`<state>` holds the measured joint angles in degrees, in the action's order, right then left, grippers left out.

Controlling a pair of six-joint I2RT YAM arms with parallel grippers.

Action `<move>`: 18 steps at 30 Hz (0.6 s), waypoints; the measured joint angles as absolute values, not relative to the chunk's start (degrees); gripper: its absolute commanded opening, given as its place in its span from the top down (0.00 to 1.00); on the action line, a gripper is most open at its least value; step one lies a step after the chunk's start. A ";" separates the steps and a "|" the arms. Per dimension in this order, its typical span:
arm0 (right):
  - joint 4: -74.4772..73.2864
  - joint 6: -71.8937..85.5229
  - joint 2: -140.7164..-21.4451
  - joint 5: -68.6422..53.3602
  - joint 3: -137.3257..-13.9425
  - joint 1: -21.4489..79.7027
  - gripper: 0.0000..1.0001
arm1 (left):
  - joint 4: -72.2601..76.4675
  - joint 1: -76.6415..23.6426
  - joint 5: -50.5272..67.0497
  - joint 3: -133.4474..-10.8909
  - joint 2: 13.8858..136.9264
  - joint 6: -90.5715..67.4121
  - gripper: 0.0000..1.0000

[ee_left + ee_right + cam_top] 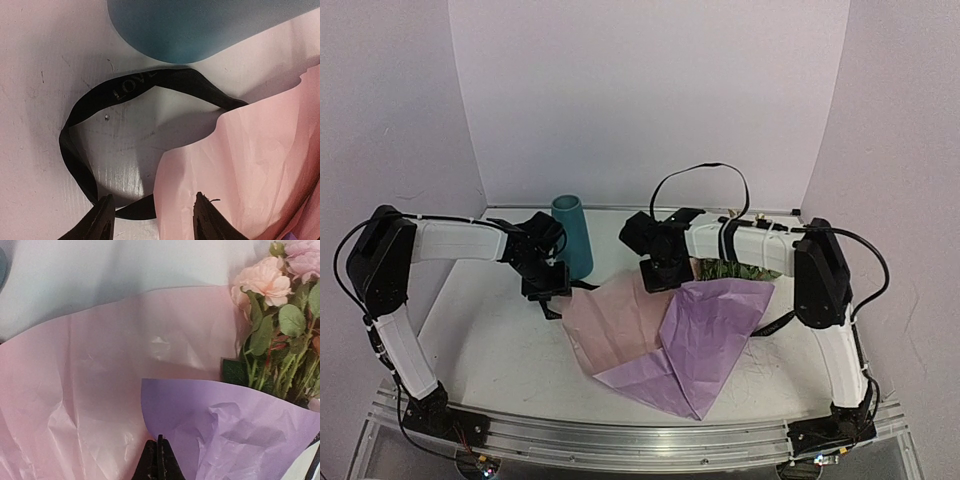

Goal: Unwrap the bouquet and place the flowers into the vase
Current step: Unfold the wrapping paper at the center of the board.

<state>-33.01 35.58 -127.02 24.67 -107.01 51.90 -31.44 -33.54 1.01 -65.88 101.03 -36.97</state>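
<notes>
Right of the clenched right end effector (159, 460), the flowers (280, 325) lie flat, stems running under lilac paper (240, 440), nearer this arm; the released left end effector (152, 205) hovers by the vase (200, 25).

A white table (490, 340) serves as the supporting surface. A teal vase (571, 235) is stood upright at the far left of centre. A black ribbon (125, 90) printed "LOVE" is laid in a loop just beside the vase base. A pink paper sheet (615, 320) is spread at the centre and is overlapped on the right by a lilac paper sheet (705, 335). Artificial roses (280, 335) are laid at the far right, with their stems covered by the lilac sheet.
</notes>
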 measured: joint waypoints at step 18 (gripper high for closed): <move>-37.96 43.43 -107.08 25.08 -91.35 51.90 1.00 | -29.34 -33.41 0.28 -63.51 101.36 -36.33 1.00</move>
<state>-37.96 43.43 -107.08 25.08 -91.35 51.90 -29.34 -33.41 0.28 -63.51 101.36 -36.33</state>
